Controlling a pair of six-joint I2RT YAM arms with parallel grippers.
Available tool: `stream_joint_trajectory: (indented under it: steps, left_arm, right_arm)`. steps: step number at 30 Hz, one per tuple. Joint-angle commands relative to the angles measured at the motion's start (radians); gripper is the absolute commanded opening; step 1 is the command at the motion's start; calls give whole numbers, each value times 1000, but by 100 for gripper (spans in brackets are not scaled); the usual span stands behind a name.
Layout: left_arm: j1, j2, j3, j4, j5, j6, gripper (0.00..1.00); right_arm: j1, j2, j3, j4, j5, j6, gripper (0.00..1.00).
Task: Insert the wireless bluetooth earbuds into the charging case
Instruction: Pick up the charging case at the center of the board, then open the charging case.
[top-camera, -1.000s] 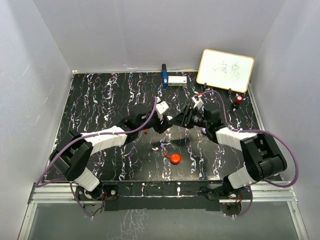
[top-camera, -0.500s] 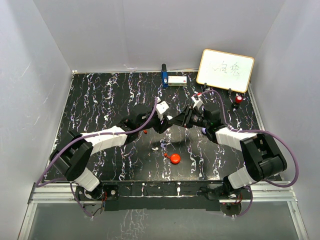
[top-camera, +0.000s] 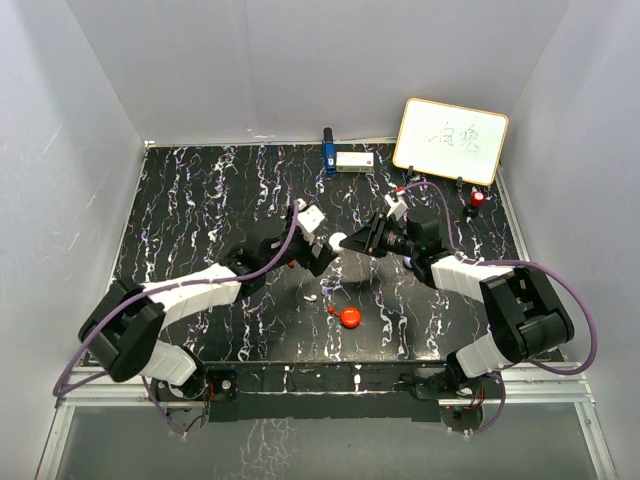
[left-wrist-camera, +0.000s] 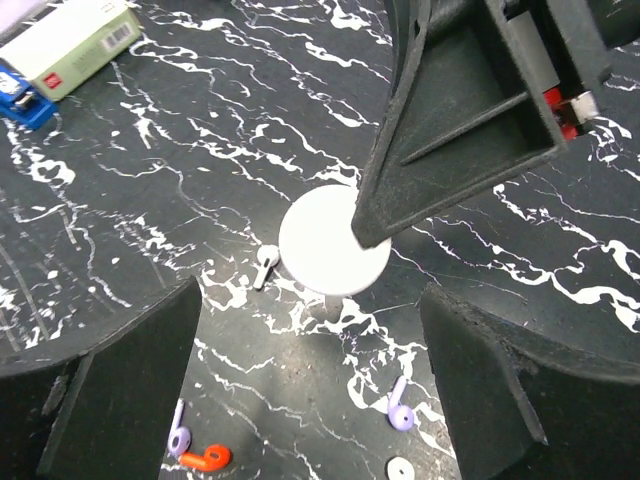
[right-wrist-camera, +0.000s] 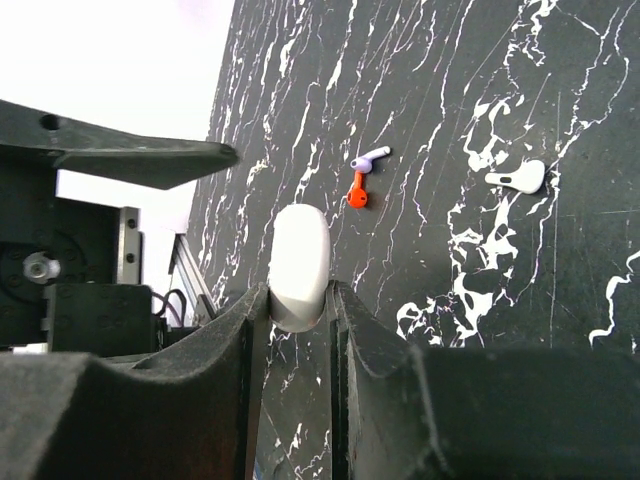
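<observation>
My right gripper (right-wrist-camera: 300, 300) is shut on a round white charging case (right-wrist-camera: 300, 262), gripped edge-on above the table; the case also shows in the top view (top-camera: 338, 241) and in the left wrist view (left-wrist-camera: 333, 245). My left gripper (left-wrist-camera: 310, 300) stands open just short of the case, with nothing between its fingers. On the table below lie a white earbud (left-wrist-camera: 265, 266), two purple earbuds (left-wrist-camera: 400, 408) (left-wrist-camera: 178, 430) and a red earbud (left-wrist-camera: 205, 458). The right wrist view shows the white earbud (right-wrist-camera: 518, 177) and a purple (right-wrist-camera: 372, 155) and a red earbud (right-wrist-camera: 356, 190) touching.
A round red pod (top-camera: 350, 318) lies near the front middle, with a small red piece (top-camera: 330, 310) beside it. A whiteboard (top-camera: 450, 140), a white box (top-camera: 355, 160) and a blue stapler (top-camera: 328, 150) stand along the back edge. A red object (top-camera: 478, 198) sits far right.
My right gripper closed on the white case. My left gripper then opened, let go of it and drew back to the left.
</observation>
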Motion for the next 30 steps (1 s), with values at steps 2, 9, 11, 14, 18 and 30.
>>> stream_joint_trajectory:
  steps: [2, 9, 11, 14, 18, 30]
  left_arm:
    - [-3, -167, -63, -10, -109, -32, 92]
    - [-3, -177, 2, -162, -311, -151, 95]
    - [-3, -148, 41, -193, -315, -193, 95]
    - [-3, -109, 61, -197, -312, -232, 94]
    - [-9, -86, 53, -171, -305, -259, 94]
    - [-16, -28, 23, -96, -249, -284, 94]
  right_arm:
    - [-11, -27, 27, -14, 25, -42, 2]
    - [-14, -24, 73, -126, 11, -116, 1]
    - [-14, -28, 89, -168, 1, -153, 1]
    - [-13, -40, 99, -202, -11, -179, 0]
    - [-13, -61, 106, -225, -11, -186, 0]
    - [-12, -69, 129, -254, -35, -198, 0]
